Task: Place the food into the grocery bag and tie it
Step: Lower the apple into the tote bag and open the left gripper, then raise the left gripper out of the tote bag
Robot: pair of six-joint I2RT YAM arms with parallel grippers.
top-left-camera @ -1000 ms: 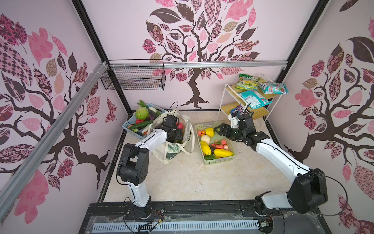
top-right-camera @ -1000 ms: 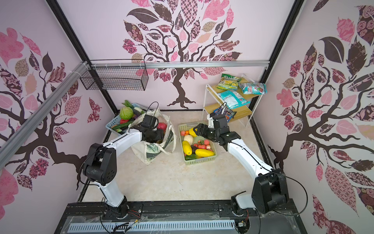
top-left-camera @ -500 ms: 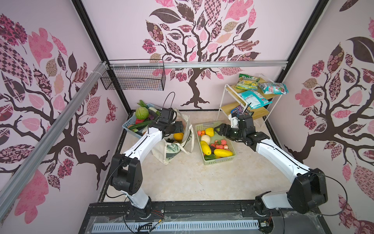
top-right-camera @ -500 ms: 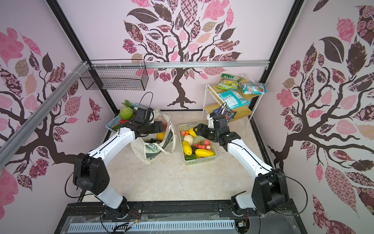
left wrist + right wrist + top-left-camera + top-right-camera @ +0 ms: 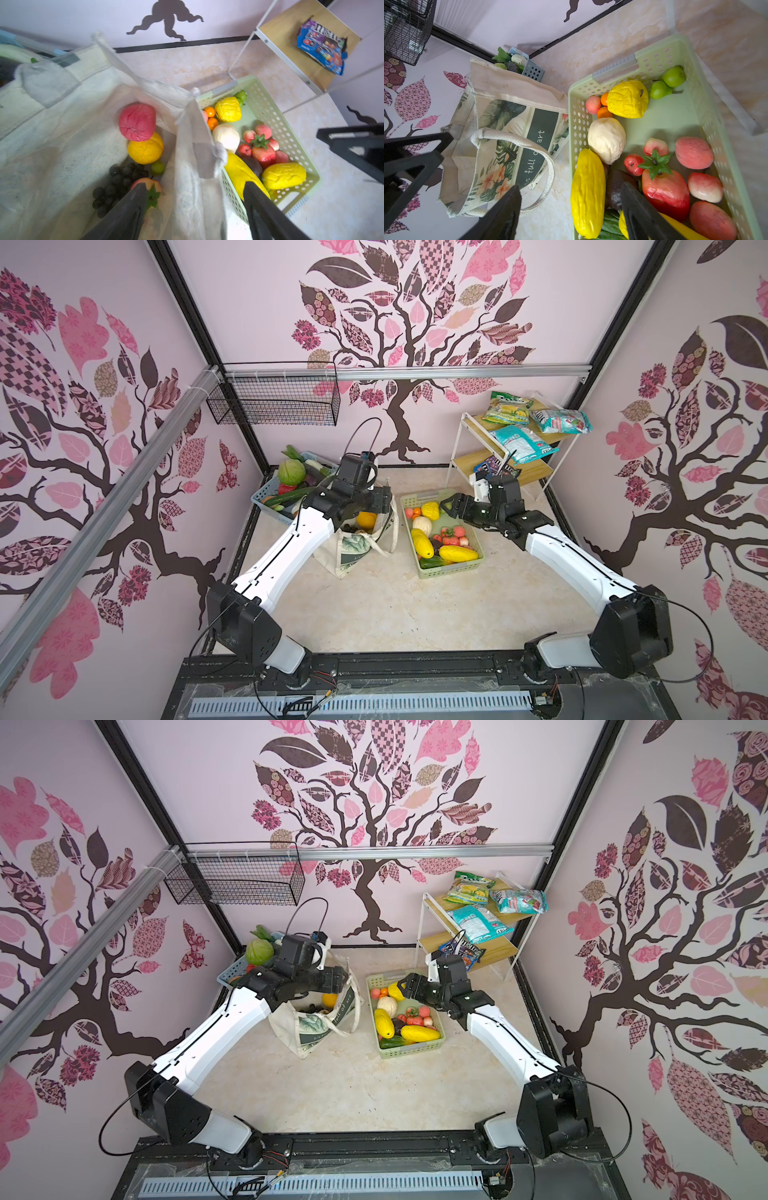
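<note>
The cream grocery bag (image 5: 353, 547) (image 5: 311, 1023) stands open on the floor. Inside it, the left wrist view shows food: a red bumpy fruit (image 5: 137, 122), an orange fruit (image 5: 145, 148), dark grapes (image 5: 120, 178) and a red fruit with a green leaf cap (image 5: 152, 186). My left gripper (image 5: 384, 499) (image 5: 193, 187) hovers open over the bag's mouth; the bag's near wall and a handle lie below its jaws, which hold nothing. My right gripper (image 5: 445, 504) (image 5: 573, 199) hangs open and empty over the pale-green basket (image 5: 453, 570), above a long yellow fruit (image 5: 587, 191).
A blue basket (image 5: 266, 499) with a green cabbage (image 5: 291, 472) sits behind the bag in the far left corner. A white-framed shelf (image 5: 528, 472) with snack packets (image 5: 521, 439) stands at the back right. A black wire basket (image 5: 274, 402) hangs on the back rail.
The left arm swung its elbow out to the left and the gripper shifted over the bag's mouth. The right arm has stayed in place.
</note>
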